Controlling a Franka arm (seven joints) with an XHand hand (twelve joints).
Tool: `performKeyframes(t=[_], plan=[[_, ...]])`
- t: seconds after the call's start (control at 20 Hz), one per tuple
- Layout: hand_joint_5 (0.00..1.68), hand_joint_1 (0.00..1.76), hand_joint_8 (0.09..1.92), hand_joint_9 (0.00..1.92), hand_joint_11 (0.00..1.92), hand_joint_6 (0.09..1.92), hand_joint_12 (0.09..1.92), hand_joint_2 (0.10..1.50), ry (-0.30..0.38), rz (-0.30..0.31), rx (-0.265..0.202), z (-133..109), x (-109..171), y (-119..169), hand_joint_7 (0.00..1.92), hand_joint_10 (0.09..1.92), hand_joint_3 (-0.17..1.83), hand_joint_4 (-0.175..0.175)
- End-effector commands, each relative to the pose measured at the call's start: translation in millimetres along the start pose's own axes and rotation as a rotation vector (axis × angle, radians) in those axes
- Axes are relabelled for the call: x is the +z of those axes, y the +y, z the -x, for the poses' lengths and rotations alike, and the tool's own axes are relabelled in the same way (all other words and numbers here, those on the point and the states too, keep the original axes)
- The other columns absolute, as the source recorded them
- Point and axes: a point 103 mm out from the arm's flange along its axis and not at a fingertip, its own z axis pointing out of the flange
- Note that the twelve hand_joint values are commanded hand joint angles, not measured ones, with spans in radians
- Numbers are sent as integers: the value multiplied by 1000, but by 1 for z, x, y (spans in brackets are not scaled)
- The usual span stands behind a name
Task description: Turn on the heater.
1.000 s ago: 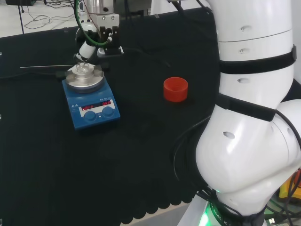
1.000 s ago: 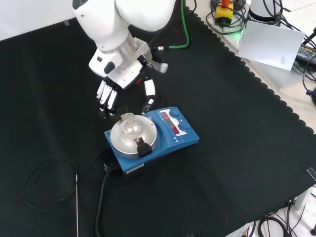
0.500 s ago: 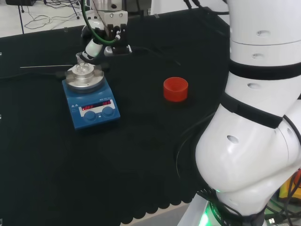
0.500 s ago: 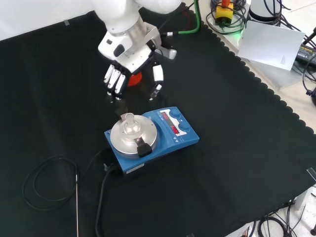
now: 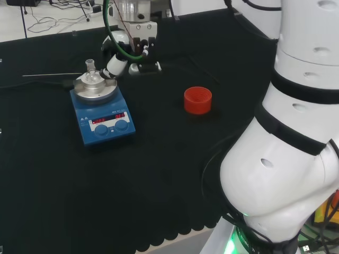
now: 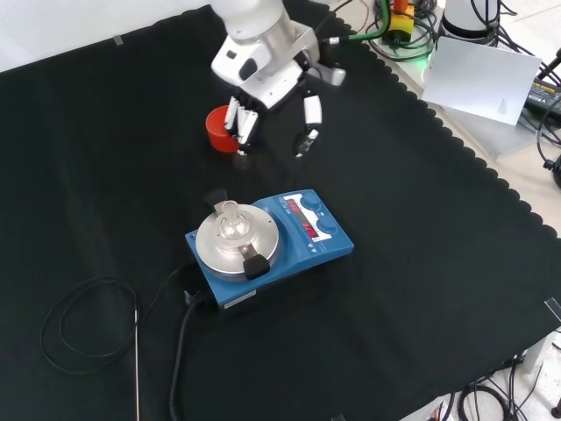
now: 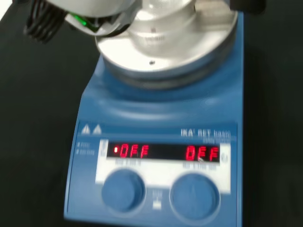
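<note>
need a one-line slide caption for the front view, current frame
The hand, fingers relaxed, hovers beyond the blue heater, which carries a small glass flask on its plate; a red ring sits behind.

The bench's black cloth (image 6: pixel 421 289) carries a blue heater with round metal plate (image 6: pixel 267 242), a red ribbed ring (image 5: pixel 197 100) and a coiled black cable (image 6: pixel 83 320).

heater (image 6: pixel 272 241): one;
knobs (image 7: pixel 124 189): two, on the heater's front;
flask (image 6: pixel 230 223): one, on the heater's plate;
red ring (image 5: pixel 197 100): one, apart from the heater;
probe (image 6: pixel 137 361): one, beside the heater;
hand (image 6: pixel 267 88): one
</note>
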Motion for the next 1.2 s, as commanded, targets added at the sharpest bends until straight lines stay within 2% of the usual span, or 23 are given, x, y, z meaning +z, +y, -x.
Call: performKeyframes(t=[0.05,0.15,0.3,0.45,0.55,0.65,0.75,0.9,1.2], plan=[[445,916,799,1123,740,321,1229,617,-28,14,7,-17,16,-47,926,576,668,-36],[469,950,836,1228,875,331,1156,628,-36,-2,15,-21,22,-55,1025,591,675,-50],[522,1018,925,1421,1174,387,968,660,-51,-33,35,-28,29,-64,1196,645,681,-91],[546,1068,1134,1536,1446,458,858,695,-79,-57,41,-34,35,-71,1357,918,676,-131],[558,1097,1291,1578,1566,494,885,715,-105,-90,50,-37,39,-76,1420,1139,680,-144],[562,1118,1394,1616,1633,522,931,724,-121,-114,57,-41,43,-80,1457,1276,688,-149],[550,1167,1471,1649,1617,552,972,730,-139,-139,58,-46,46,-83,1485,1354,708,-146],[477,1284,1556,1659,1473,621,1100,725,-159,-163,52,-51,51,-86,1503,1420,799,-125],[400,1364,1592,1651,1370,693,1218,699,-178,-194,39,-59,60,-89,1506,1446,911,-105]])
